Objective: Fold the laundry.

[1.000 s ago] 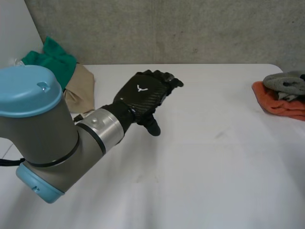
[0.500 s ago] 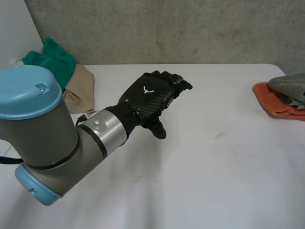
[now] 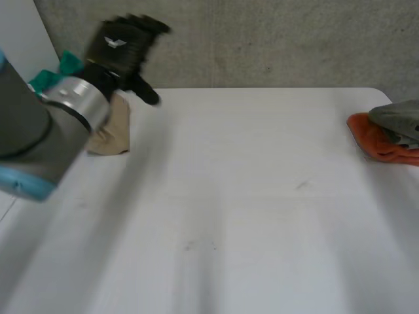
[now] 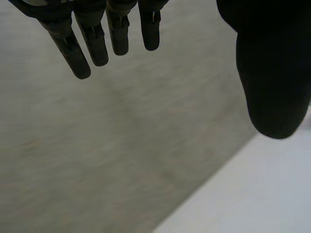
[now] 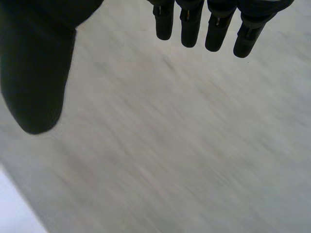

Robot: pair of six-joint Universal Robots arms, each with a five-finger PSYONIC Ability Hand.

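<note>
My left hand [image 3: 123,47] is raised at the table's back left, over a pile of laundry: a green cloth [image 3: 47,77] and a tan cloth [image 3: 112,125] beside it. In the left wrist view its fingers [image 4: 97,43] are straight and its thumb [image 4: 269,73] stands apart, with nothing between them; beyond them are the grey wall and a strip of the white table [image 4: 262,194]. My right hand's fingers [image 5: 192,24] are straight too, thumb [image 5: 34,73] apart, holding nothing, in front of a grey surface.
At the table's right edge a grey cloth [image 3: 400,121] lies on an orange one [image 3: 374,140]. The white table [image 3: 249,196] spreads wide between the two piles. A grey wall [image 3: 275,39] closes off the back.
My left hand has swung from above the table's middle up and back to the left, over the laundry pile. The grey cloth on the right lies a little flatter.
</note>
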